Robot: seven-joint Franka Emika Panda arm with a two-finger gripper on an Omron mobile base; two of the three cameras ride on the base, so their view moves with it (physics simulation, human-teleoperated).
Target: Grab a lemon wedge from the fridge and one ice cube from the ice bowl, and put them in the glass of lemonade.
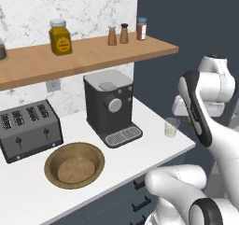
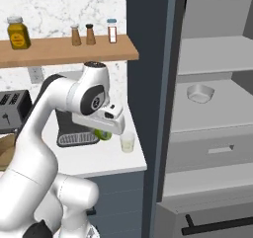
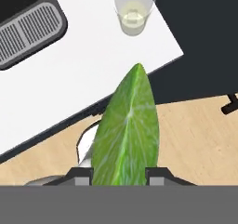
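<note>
My gripper (image 3: pixel 120 174) is shut on a green lemon wedge (image 3: pixel 126 130), which stands up between the fingers. It hangs just past the counter's front edge, over the floor. In the right base view the lemon wedge (image 2: pixel 103 134) shows under the hand, left of the glass of lemonade (image 2: pixel 127 142). The glass of lemonade (image 3: pixel 134 10) stands upright near the counter's corner, apart from the wedge. The wooden ice bowl (image 1: pixel 74 165) sits at the front of the counter; the ice cube is faintly visible inside. The fridge (image 2: pixel 212 118) stands open on the right.
A coffee machine (image 1: pixel 111 106) stands behind the glass, and a toaster (image 1: pixel 29 130) is at the left. A wooden shelf (image 1: pixel 88 56) with jars and shakers hangs above the counter. A small white bowl (image 2: pixel 200 93) rests on a fridge shelf.
</note>
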